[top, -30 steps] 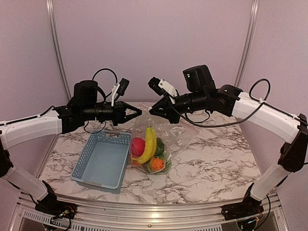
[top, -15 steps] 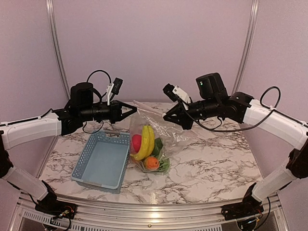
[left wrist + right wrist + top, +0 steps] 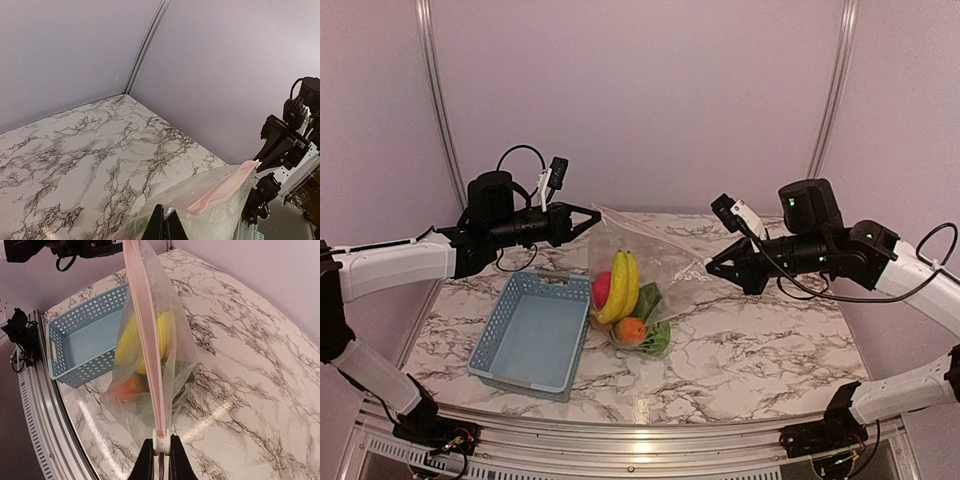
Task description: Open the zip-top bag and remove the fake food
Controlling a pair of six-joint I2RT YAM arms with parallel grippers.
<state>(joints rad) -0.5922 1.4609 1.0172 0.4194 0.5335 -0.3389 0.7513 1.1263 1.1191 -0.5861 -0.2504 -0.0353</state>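
Clear, crinkly film makes the zip-top bag (image 3: 655, 250) look limp and probably slippery, weighted low by the fake food (image 3: 625, 300); the pink zip strip (image 3: 145, 330) seems the firmest place to grip. It hangs stretched between both arms, just beside the blue basket (image 3: 525, 335), over the marble table (image 3: 770, 340). The left gripper (image 3: 594, 214) has its jaws pinched together on one zip end. The right gripper (image 3: 160, 456) has its jaws closed on the white slider tab (image 3: 161, 442).

The zip-top bag (image 3: 660, 255) is clear, crinkly plastic film. The fake food (image 3: 620, 290) inside looks smooth, glossy plastic. The basket (image 3: 532, 338) is matt perforated plastic; the table (image 3: 760, 340) is glossy marble-patterned.
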